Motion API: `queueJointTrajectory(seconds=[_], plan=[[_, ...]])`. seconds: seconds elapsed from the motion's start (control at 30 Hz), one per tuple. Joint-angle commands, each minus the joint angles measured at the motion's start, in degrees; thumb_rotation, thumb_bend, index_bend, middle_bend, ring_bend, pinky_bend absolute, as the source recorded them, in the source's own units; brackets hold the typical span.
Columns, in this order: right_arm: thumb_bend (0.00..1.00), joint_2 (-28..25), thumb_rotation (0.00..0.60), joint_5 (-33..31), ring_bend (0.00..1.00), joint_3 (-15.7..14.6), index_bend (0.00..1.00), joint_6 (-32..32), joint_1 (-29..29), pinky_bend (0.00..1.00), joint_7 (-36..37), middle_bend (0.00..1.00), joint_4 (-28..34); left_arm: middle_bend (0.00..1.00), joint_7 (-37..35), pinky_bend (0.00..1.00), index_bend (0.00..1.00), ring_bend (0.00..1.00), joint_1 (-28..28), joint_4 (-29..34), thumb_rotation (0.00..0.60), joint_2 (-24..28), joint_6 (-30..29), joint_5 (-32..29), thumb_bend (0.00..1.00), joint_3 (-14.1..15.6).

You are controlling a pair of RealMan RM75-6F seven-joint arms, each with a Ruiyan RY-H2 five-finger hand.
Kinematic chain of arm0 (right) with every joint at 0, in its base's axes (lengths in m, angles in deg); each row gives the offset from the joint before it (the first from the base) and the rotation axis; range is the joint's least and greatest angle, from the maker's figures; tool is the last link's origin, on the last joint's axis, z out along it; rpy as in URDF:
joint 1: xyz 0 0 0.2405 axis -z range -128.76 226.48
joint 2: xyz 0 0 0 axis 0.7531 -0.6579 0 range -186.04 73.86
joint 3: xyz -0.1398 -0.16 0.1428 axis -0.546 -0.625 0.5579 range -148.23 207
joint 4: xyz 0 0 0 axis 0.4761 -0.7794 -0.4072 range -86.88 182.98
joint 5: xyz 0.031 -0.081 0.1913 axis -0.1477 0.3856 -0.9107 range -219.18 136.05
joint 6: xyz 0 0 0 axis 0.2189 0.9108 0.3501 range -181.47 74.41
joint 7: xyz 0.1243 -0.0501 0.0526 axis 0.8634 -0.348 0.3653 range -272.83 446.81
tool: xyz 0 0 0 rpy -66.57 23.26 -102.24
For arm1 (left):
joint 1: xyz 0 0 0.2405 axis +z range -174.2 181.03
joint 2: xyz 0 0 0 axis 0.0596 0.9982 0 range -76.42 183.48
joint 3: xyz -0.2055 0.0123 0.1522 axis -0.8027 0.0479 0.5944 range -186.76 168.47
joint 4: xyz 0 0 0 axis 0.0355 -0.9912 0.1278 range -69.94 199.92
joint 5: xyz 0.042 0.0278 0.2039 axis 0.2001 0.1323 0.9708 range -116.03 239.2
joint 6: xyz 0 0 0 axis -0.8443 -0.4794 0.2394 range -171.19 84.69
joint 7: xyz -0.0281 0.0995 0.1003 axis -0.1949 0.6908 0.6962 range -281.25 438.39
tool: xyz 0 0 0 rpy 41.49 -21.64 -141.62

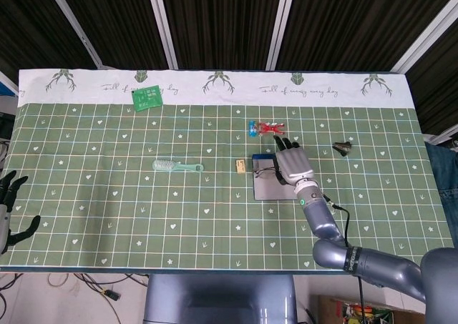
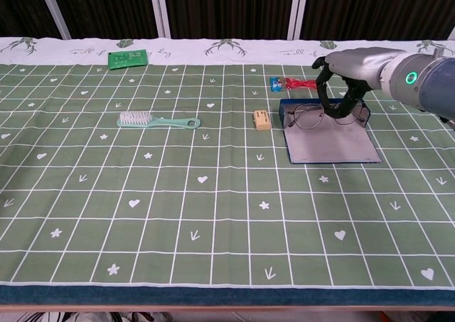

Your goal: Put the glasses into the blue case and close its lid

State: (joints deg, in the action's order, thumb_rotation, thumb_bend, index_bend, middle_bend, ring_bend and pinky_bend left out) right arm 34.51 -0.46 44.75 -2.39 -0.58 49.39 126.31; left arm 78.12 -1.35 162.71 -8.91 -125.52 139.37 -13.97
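At the far left edge of the head view, the left hand (image 1: 11,209) is seen resting off the table's (image 1: 107,217) corner, its dark fingers spread apart and nothing held in them. Toward the right, the right arm is extended up from five o'clock, and the right hand (image 2: 346,80) is arched palm-down over the far end of the blue case (image 2: 334,146), its fingers curled around the glasses (image 2: 316,114). The glasses are gripped at their right side, with the long axis run left to right across the case's far edge and the lenses stood roughly upright. They are placed under the hand, reaching out toward nine o'clock of it, over the open case's far-left corner.
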Motion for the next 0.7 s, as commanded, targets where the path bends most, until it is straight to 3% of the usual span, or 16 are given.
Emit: queueJointTrajectory(seconds=[0.03, 0.7], plan=[[0.48, 0.95, 0.600, -0.68, 0.09, -0.54, 0.60, -0.52, -0.42, 0.18, 0.44, 0.00, -1.98, 0.00, -0.01, 0.00, 0.10, 0.00, -0.03, -0.01, 0.600, -0.01, 0.01, 0.04, 0.32, 0.00], [0.47, 4.71, 0.600, -3.67, 0.09, -0.22, 0.60, -2.38, -3.46, 0.18, 1.53, 0.00, -9.44, 0.00, -0.18, 0.00, 0.10, 0.00, -0.08, -0.08, 0.600, 0.08, 0.18, 0.04, 0.32, 0.02]])
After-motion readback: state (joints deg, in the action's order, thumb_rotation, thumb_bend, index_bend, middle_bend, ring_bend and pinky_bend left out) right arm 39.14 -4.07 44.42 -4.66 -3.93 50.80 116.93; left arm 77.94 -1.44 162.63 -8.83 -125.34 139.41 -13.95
